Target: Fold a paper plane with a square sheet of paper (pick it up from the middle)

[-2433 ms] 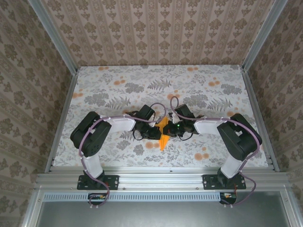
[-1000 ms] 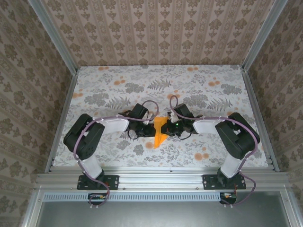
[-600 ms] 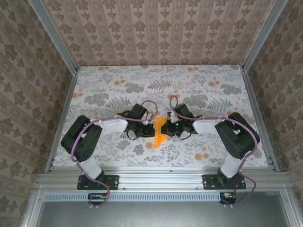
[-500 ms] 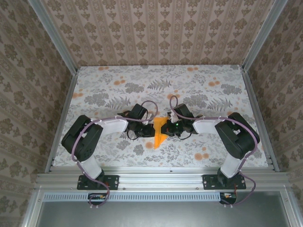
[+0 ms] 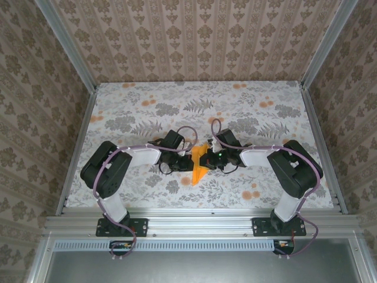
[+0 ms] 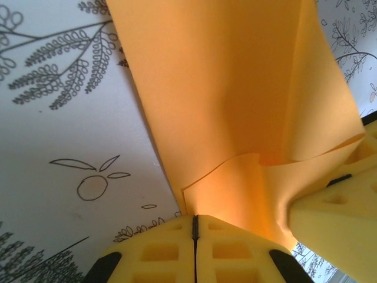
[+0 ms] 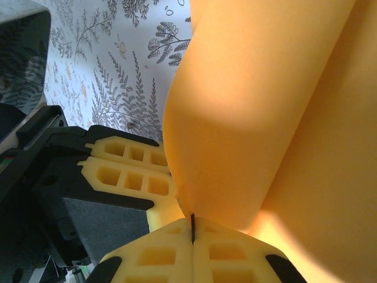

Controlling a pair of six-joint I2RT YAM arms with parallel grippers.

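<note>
Between the two sets of fingertips, over the middle of the table (image 5: 147, 106), sits the paper plane (image 5: 198, 169). It is a narrow, creased orange shape gripped from both sides.

The left gripper (image 5: 188, 160) has its jaws pressed together on a fold at the paper's left flank. In the left wrist view, the sheet rises straight out of the seam between the fingers and spreads away ahead of them. The right gripper (image 5: 210, 158) is likewise clamped on the opposite flank, with orange paper billowing forward from its closed tips.

The two grippers face each other, almost tip to tip, with only the paper between them. The plane's long axis runs crosswise to both hands, its pointed end trailing back toward the arm bases and its broad end away from them.

Neither arm is nearer, since each has the paper directly ahead of its fingertips. Any coming crease or pull probably depends on that crosswise lie. Whether the point touches the table, I cannot tell.
</note>
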